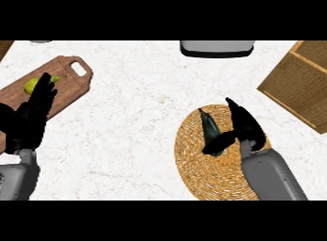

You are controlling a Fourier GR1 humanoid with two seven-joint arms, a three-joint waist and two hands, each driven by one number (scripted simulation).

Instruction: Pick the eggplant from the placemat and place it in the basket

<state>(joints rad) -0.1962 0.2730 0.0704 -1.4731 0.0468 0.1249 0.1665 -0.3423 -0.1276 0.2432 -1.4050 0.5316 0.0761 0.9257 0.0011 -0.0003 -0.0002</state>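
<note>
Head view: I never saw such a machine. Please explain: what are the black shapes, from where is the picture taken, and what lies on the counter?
The picture is taken from the robot's head, looking steeply down at a white counter. The two black shapes are its hands, on grey forearms. The left hand rests open, fingers up, over a wooden cutting board with a yellow-green fruit. The right hand is open, reaching for a dark eggplant; it lies on a round woven placemat. A basket stands at the right; a grey object shows at the far edge.
</note>
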